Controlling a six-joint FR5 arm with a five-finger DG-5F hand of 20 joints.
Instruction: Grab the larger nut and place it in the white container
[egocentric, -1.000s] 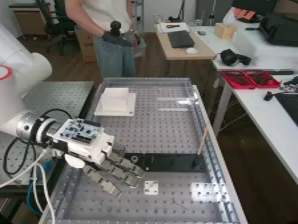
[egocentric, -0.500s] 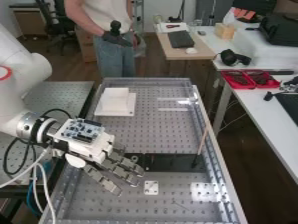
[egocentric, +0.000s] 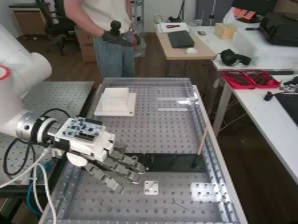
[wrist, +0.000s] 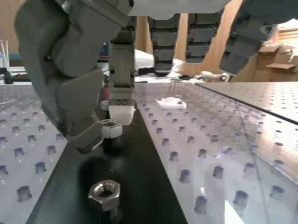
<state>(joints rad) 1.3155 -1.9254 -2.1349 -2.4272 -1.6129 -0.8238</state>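
Apparently, the dark grey thumb and index finger are closed on the silvery metal hex nut (wrist: 113, 131) on the black strip (wrist: 148, 182); likely the larger, it should be rigid, slippery, best pinched across opposite flats.

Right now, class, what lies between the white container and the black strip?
Between the white container and the black strip lies a bare stretch of perforated panel, as the high view shows.

Bright light, white glare on the perforated board (egocentric: 120, 207), soft shadow on the black strip (wrist: 143, 185)
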